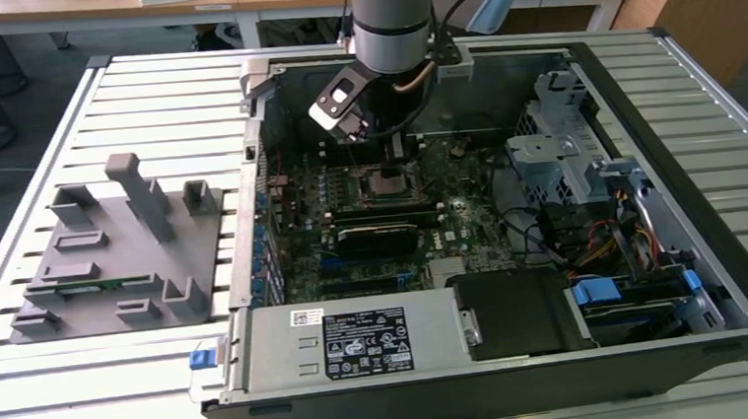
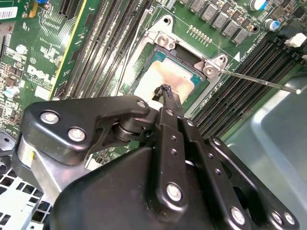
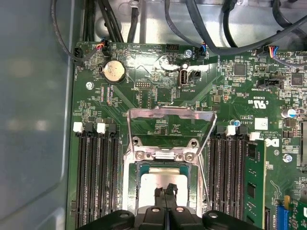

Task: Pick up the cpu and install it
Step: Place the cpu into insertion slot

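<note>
Observing the cpu (image 3: 152, 184) lying flat inside the motherboard socket (image 3: 163, 154), with the hinged frame (image 3: 170, 112) standing raised beside that socket. Noting the gripper (image 2: 165, 90) hanging over the socket, fingers pinched narrow, gripping nothing, tips at the cpu's top.

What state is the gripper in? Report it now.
Gripper: fingers shut, gripping nothing, tips at the top of the cpu, which lies in its socket.

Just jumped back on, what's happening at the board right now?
The arm has its claw down inside the open computer case, tips closed and right at the top of the cpu. The cpu lies in the socket on the motherboard, and the metal retaining frame is flipped open.
</note>
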Controlling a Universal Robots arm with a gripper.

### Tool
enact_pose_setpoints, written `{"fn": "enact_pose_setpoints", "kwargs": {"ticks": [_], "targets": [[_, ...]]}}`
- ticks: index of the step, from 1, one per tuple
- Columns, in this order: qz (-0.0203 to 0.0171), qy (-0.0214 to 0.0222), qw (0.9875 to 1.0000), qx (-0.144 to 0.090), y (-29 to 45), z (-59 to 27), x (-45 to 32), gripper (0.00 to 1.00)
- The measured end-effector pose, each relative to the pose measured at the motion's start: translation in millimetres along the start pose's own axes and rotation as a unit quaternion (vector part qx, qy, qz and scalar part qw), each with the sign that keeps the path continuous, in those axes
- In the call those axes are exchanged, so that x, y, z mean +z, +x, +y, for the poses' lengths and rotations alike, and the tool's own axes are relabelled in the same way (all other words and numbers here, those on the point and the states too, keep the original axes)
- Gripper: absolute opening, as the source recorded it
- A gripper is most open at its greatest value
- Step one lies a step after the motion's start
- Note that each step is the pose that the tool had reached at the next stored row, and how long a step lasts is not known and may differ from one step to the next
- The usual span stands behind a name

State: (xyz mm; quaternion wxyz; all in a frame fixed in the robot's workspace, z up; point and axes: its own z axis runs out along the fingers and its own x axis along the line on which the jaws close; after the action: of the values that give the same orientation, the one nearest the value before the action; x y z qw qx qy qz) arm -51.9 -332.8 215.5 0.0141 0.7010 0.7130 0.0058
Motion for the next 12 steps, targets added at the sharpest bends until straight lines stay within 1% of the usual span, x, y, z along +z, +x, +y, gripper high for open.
{"fn": "enact_pose_setpoints", "kwargs": {"ticks": [12], "targets": [[0.0000,0.0014,1.0000,0.000,-0.1,0.2,-5.2,0.11]]}}
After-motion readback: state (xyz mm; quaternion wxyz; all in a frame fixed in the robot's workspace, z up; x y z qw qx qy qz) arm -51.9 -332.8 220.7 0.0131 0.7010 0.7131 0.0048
